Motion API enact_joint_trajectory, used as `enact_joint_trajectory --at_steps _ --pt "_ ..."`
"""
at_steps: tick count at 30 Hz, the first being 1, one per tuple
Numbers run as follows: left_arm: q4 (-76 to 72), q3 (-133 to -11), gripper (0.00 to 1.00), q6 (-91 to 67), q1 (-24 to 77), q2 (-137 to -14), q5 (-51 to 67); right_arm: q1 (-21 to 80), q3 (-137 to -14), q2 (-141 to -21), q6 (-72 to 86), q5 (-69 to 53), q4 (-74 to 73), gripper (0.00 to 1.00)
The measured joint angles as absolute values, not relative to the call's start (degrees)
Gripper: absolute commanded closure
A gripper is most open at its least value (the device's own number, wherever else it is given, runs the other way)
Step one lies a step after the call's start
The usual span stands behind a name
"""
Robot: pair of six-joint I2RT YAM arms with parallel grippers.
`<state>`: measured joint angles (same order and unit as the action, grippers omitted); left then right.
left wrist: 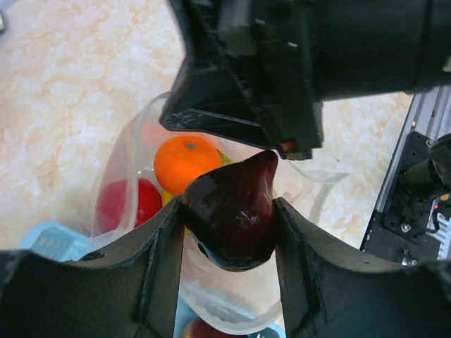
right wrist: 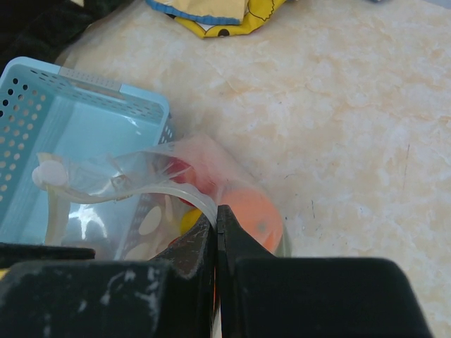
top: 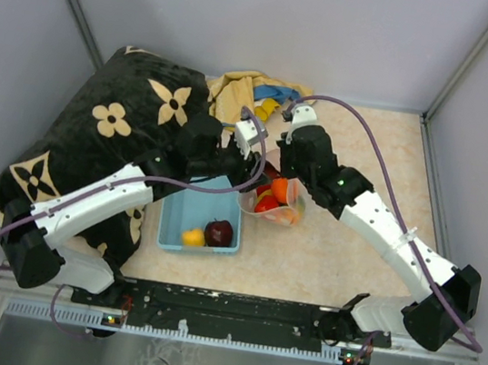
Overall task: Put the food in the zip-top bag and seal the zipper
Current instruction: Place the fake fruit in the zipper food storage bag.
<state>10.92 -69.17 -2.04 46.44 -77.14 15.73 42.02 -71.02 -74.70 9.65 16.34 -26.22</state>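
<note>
Blue basket point(top: 179, 214): two items, yellow fruit point(top: 193, 236) and maroon fruit point(top: 218, 232). Zip-top bag point(top: 281, 214), touching the basket: you can count orange fruit point(left wrist: 184, 160) and red fruit point(left wrist: 127, 204). Your left gripper point(left wrist: 229, 208), half-spread, clamps one dark fruit point(left wrist: 232, 225) over the bag's mouth. Your right gripper point(right wrist: 216, 220), fully closed, pinches the zipper point(right wrist: 151, 191).

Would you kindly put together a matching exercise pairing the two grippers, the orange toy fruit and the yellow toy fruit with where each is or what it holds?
Things:
1. left gripper
2. right gripper
3. orange toy fruit
4. yellow toy fruit

Places or states:
A. lying in the light-blue basket
B. shut on the rim of the zip-top bag
C. inside the zip-top bag
D. clamped on a dark maroon toy fruit

Pairs: 1-D, 2-B, 3-C, 4-A.
</note>
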Motion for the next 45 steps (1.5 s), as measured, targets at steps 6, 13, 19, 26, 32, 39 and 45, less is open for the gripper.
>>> enact_joint_trajectory --at_steps 6,13,19,26,32,39,45 --pt "10.0 -67.6 0.49 2.5 47.9 -77.5 16.7 42.0 -71.0 -74.7 9.7 15.9 -26.2 0.99" --pt "10.3 -66.5 0.4 4.8 47.9 -80.1 12.6 42.0 -71.0 -74.7 9.7 15.4 -26.2 0.99" --pt "10.3 -66.5 0.31 5.4 47.9 -81.2 9.4 42.0 -71.0 -74.7 10.2 15.2 -26.2 0.99" --pt "10.6 -66.6 0.26 5.6 47.9 -83.5 6.6 41.9 -70.9 -74.7 10.7 15.1 -26.1 0.99" --pt "12.8 -67.5 0.16 4.0 47.9 -82.8 5.0 41.9 -70.9 -74.7 10.7 15.2 -25.7 0.99" --pt "19.0 -68.5 0.13 0.3 47.9 -74.5 2.7 42.0 -70.9 -74.7 10.7 15.1 -25.7 0.99" --pt "26.3 -67.7 0.11 -4.3 47.9 -68.2 0.1 42.0 -69.8 -74.7 10.6 15.6 -24.8 0.99"
